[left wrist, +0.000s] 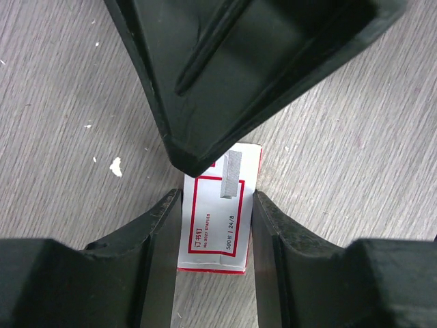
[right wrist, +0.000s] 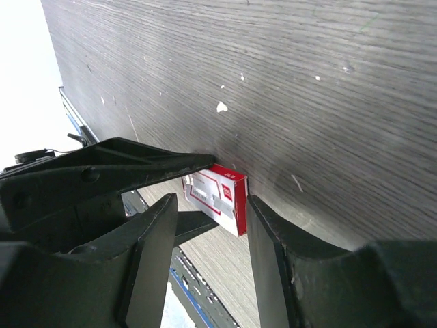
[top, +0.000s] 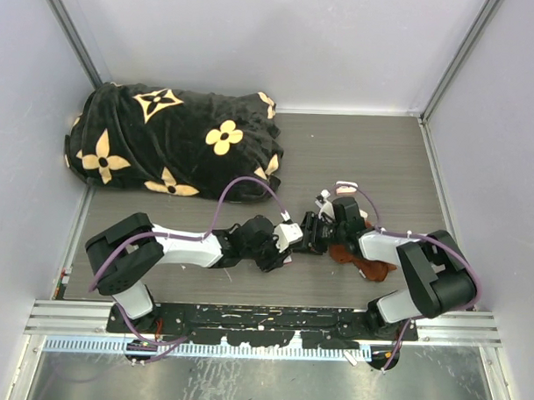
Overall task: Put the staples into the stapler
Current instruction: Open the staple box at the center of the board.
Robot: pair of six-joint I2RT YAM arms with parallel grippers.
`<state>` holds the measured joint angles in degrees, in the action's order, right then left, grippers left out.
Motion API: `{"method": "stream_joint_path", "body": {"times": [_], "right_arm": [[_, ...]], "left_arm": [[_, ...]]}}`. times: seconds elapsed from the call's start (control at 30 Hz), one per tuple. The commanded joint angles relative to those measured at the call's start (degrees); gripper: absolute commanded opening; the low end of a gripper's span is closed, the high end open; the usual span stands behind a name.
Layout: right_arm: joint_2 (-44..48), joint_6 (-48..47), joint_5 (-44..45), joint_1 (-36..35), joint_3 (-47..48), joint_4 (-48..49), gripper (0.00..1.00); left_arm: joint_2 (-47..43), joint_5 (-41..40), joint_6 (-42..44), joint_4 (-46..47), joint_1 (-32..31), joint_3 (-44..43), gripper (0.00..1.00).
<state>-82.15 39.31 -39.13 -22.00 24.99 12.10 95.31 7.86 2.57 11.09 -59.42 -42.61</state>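
One staples box (left wrist: 220, 225): left gripper (left wrist: 217, 203) clamps it, right gripper (right wrist: 212, 205) hold unclear

Black blanket (top: 177, 142) with yellow flower pattern bunched at far left of grey wood-grain table (top: 356, 150). Rust-brown cloth (top: 363, 263) crumpled near right front edge. White fleck (left wrist: 116, 166) on bare tabletop.

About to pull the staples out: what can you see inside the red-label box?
Nothing inside shows. The box presents only its labelled outer face, flanked by the left claw, and one of the right claw's fingers covers its far end. Any staples in it are hidden.
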Motion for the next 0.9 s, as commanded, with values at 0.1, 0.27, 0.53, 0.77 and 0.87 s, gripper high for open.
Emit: {"method": "stream_joint_path", "body": {"times": [0.1, 0.27, 0.53, 0.77, 0.87], "right_arm": [[-2.6, 0.6, -3.1, -0.1, 0.2, 5.0, 0.48], [-2.6, 0.8, -4.1, -0.1, 0.2, 4.8, 0.46], [-4.4, 0.6, -4.4, -0.1, -0.8, 5.9, 0.44], [-4.8, 0.9, -5.2, -0.1, -1.7, 6.7, 0.42], [-5.3, 0.9, -6.4, -0.1, -1.9, 7.4, 0.40]], "left_arm": [[2.3, 0.6, 0.1, -6.1, -1.3, 0.4, 0.39], [2.5, 0.6, 0.2, -6.4, -1.3, 0.3, 0.40], [3.2, 0.4, 0.4, -7.0, -1.4, -0.3, 0.41], [3.3, -0.1, 0.6, -7.2, -1.7, -0.4, 0.42], [3.4, -0.1, 0.7, -7.2, -1.8, -0.4, 0.42]]}}
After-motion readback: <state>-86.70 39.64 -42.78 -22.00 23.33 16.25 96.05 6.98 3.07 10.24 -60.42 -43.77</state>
